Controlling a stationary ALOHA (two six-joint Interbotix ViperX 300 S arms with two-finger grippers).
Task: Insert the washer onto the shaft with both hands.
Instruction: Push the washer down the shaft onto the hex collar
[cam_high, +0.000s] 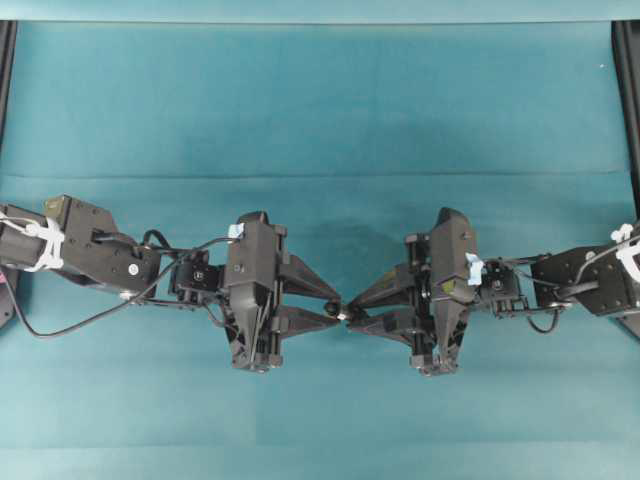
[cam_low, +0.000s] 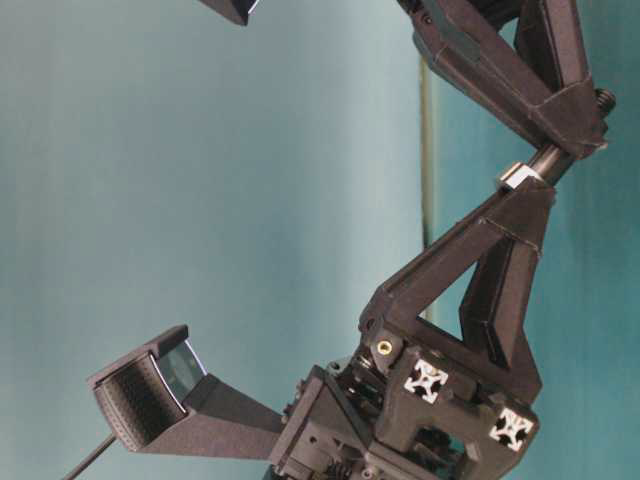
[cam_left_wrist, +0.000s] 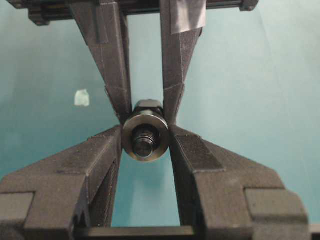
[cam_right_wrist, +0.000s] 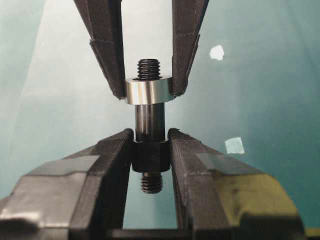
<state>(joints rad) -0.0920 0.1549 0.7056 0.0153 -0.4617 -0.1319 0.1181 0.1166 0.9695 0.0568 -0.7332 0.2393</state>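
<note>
The two grippers meet tip to tip above the middle of the teal mat. My left gripper is shut on the washer, a silvery ring pinched at its rim between the two fingertips. My right gripper is shut on the dark collar of the shaft. The washer sits around the shaft's narrower part, and the threaded end pokes through its hole. From table level the washer shows on the shaft, a short way from the collar. The shaft's other threaded end hangs free behind the right fingers.
Small pale tape scraps lie on the mat. Black frame rails stand at the far left and far right edges. Both arms stretch in from the sides.
</note>
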